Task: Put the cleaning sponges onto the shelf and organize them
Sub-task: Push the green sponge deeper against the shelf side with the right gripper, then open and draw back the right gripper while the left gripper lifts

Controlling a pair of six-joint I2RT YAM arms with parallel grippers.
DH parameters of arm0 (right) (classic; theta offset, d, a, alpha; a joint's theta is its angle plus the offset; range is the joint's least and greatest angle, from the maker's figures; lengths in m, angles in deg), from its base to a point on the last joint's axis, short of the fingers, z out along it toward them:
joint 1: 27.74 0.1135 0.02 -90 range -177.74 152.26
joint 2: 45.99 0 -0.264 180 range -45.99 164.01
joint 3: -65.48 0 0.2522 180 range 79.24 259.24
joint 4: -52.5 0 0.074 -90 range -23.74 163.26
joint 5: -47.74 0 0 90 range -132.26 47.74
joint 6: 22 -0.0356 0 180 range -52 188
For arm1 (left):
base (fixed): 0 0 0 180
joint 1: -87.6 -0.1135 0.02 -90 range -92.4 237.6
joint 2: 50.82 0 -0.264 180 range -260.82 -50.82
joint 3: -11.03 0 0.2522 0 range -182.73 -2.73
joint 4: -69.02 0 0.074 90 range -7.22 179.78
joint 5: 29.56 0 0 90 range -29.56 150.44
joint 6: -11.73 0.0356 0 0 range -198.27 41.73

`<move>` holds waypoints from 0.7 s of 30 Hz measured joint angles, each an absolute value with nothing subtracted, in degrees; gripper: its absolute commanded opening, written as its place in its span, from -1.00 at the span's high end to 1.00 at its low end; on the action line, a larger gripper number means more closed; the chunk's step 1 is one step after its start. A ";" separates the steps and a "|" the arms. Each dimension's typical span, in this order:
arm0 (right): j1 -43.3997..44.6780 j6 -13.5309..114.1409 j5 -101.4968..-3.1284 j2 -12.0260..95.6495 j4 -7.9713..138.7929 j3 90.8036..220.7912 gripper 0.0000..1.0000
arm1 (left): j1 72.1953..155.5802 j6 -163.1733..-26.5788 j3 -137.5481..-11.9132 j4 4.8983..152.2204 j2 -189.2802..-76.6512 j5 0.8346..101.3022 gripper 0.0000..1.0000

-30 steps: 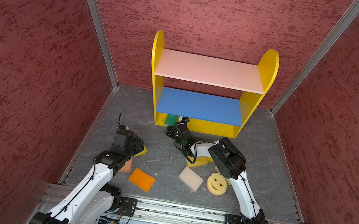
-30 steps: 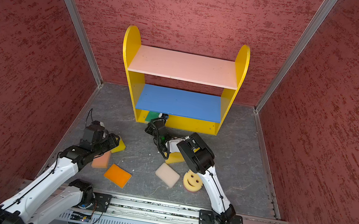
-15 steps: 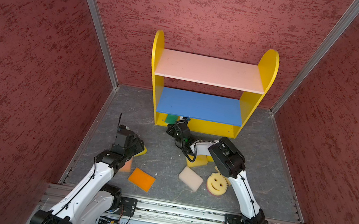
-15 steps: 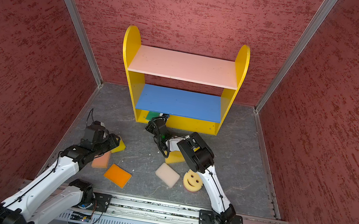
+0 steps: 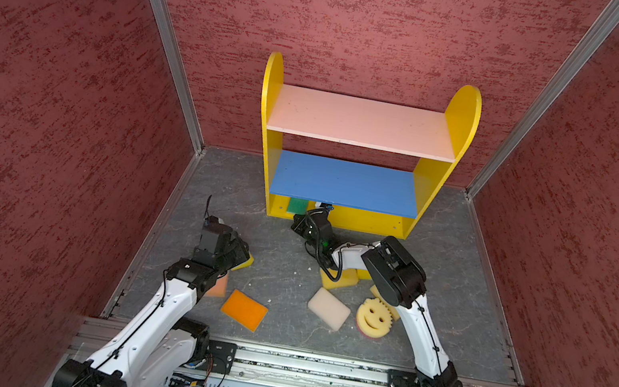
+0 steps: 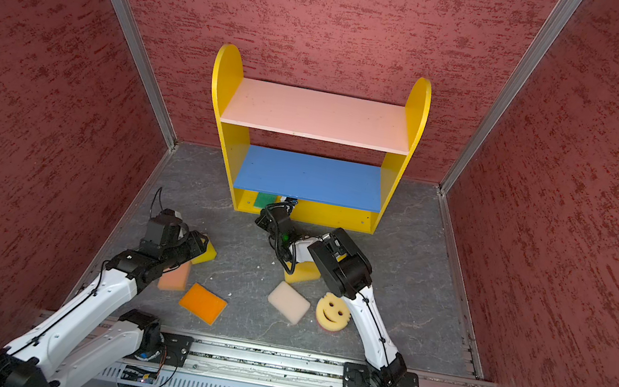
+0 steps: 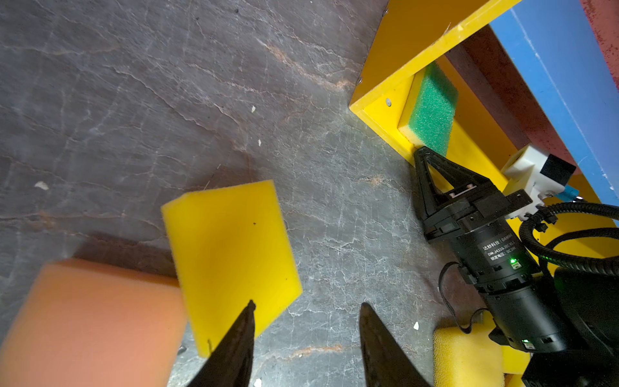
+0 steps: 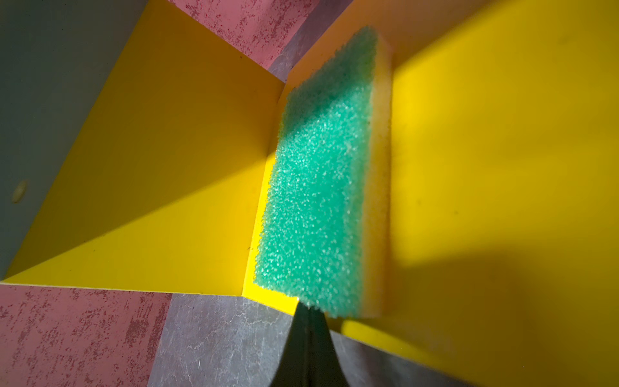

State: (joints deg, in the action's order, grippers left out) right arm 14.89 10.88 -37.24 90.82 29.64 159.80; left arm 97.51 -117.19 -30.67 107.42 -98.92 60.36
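The green sponge (image 7: pixel 432 114) has a rough green face on top and a yellow foam layer under it. It lies flat on the bottom board of the shelf (image 5: pixel 464 114), at the left end, just beside the side panel. The right arm reaches low across the floor (image 5: pixel 290 250) with its elbow bent. The right gripper (image 8: pixel 308 308) has its fingers pressed together, holding nothing, with the tip at the near edge of the green sponge. The left arm stretches forward over the left of the floor. The left gripper (image 7: pixel 306 305) stands about half open and empty, with bare floor between its fingers and one fingertip over a corner of the yellow sponge (image 7: pixel 231 254). That sponge leans on the peach sponge (image 7: pixel 90 321).
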 measured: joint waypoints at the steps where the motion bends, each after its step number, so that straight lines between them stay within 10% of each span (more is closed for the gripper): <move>1: 14.89 10.79 -37.20 90.82 29.62 159.80 1.00 | 97.51 -117.19 -30.67 107.40 -98.92 60.34 -0.02; 21: 14.60 13.35 -40.22 78.10 31.50 146.55 1.00 | 97.49 -117.19 -30.67 107.49 -97.59 60.30 -0.04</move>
State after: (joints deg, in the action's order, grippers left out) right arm 14.60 13.35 -40.22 78.10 31.50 146.55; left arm 97.49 -117.19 -30.67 107.49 -97.59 60.30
